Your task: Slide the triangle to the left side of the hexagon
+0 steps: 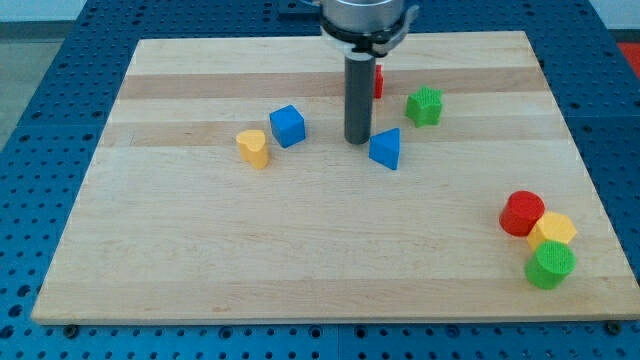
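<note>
A blue triangle block (386,148) lies near the board's middle, a little above centre. A yellow hexagon block (553,229) sits at the view's lower right, wedged between a red round block (522,212) above-left of it and a green round block (550,264) below it. My tip (357,139) stands on the board just to the left of the blue triangle, close to or touching its left edge.
A blue cube (288,125) and a yellow heart-like block (254,147) lie left of my tip. A green star-like block (424,105) lies up and right. A red block (378,81) is partly hidden behind the rod. The wooden board (200,260) lies on a blue perforated table.
</note>
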Controlling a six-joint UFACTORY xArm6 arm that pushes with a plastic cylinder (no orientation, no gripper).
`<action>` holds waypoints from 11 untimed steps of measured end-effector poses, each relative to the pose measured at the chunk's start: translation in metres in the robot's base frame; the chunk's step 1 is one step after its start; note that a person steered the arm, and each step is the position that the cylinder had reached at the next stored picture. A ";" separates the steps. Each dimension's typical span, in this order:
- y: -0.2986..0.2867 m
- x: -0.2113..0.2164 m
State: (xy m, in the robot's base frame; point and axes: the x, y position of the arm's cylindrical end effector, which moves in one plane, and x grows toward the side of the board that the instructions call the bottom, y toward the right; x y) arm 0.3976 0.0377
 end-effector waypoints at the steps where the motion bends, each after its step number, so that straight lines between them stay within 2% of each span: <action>1: 0.026 0.001; 2: 0.042 0.013; 4: 0.031 0.028; 8: 0.032 0.116; 11: 0.073 0.128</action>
State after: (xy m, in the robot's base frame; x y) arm 0.5257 0.1106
